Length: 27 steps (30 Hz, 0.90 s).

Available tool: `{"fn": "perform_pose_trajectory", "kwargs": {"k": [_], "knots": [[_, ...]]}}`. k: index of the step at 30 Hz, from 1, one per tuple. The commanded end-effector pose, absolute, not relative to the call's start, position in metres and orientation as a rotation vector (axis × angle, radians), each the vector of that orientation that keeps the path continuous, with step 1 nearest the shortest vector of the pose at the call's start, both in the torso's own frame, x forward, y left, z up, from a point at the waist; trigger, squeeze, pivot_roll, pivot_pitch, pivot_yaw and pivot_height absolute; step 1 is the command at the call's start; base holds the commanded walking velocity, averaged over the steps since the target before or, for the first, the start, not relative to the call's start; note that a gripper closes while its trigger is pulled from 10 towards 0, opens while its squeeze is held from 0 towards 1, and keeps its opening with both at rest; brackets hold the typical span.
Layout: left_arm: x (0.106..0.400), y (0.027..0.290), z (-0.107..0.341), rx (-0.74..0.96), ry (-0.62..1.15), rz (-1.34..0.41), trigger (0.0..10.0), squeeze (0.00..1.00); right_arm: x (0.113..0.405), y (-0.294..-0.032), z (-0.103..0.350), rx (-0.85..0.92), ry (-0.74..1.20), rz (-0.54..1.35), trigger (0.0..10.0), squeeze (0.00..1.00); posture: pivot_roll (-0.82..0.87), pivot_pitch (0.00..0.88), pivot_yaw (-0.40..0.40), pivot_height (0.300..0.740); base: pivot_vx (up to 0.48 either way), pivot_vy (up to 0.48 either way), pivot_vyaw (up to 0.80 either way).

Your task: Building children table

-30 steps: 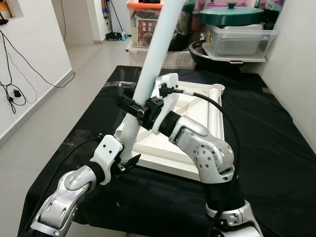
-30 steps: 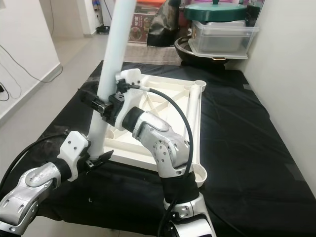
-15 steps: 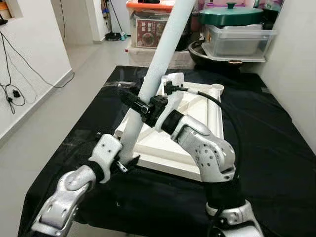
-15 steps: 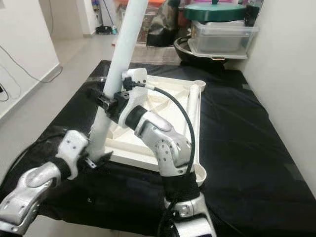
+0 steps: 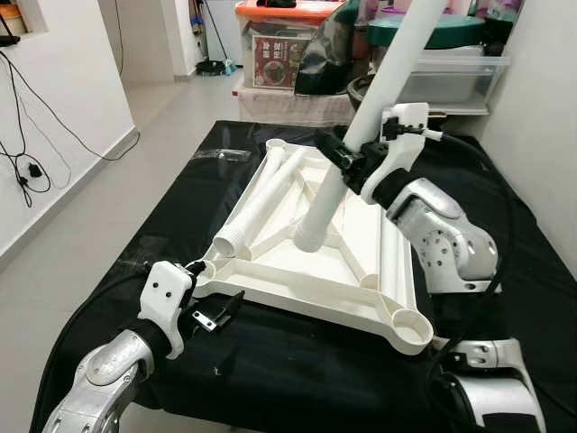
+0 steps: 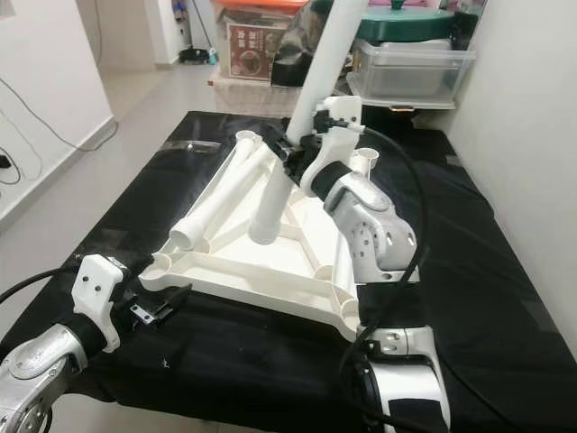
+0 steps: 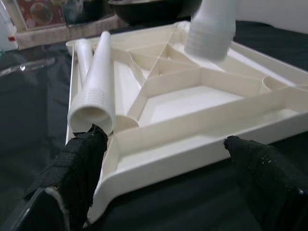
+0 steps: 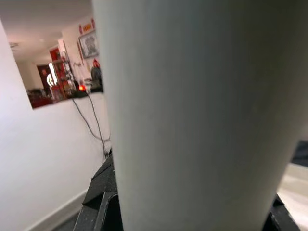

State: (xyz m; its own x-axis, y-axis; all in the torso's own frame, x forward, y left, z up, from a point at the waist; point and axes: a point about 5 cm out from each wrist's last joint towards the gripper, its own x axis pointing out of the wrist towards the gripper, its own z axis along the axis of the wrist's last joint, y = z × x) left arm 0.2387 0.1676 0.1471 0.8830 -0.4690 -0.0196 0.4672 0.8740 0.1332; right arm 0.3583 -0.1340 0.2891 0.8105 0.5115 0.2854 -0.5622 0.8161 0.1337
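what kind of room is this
Probably a lived-in home, perhaps a storage corner: stacked plastic storage bins by the wall, tiled floor, and an upturned white children's table top on black cloth.

Right arm: raised, elbow bent, forearm reaching forward; right gripper [image 5: 347,162] clamped, fingers closed around what it holds. Left arm: low, stretched forward; left gripper [image 5: 215,312] near the surface, fingers [image 7: 79,161] spread apart, holding nothing.

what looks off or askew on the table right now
The table leg held in the right gripper leans steeply, its lower end hanging over the middle of the upside-down tabletop, not in a corner socket. Another leg lies loose across the tabletop. The left gripper sits open near the corner.
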Motion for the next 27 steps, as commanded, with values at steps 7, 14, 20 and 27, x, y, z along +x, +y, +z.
{"fn": "perform_pose_trajectory", "kwargs": {"k": [7, 14, 20, 27], "knots": [[0.234, 0.156, 0.138, 0.129, 0.037, -0.526, 10.0, 0.0, 0.355, -0.122, 0.308, 0.252, -0.346, 0.697, 0.0, 0.0, 0.09, 0.0, -0.059, 0.74, 0.0, 0.0, 0.0], [0.233, 0.153, 0.136, 0.137, 0.041, -0.538, 10.0, 0.0, 0.355, -0.116, 0.305, 0.255, -0.337, 0.732, 0.0, 0.0, 0.09, 0.0, -0.06, 0.74, 0.0, 0.0, 0.0], [0.233, 0.152, 0.136, 0.139, 0.044, -0.544, 10.0, 0.0, 0.355, -0.116, 0.303, 0.262, -0.336, 0.739, 0.0, 0.0, 0.09, 0.0, -0.059, 0.74, 0.0, 0.0, 0.0], [0.239, 0.154, 0.139, 0.185, 0.027, -0.527, 10.0, 0.0, 0.352, -0.108, 0.299, 0.283, -0.328, 0.758, 0.0, 0.0, 0.1, 0.0, -0.049, 0.74, 0.0, 0.0, 0.0]]}}
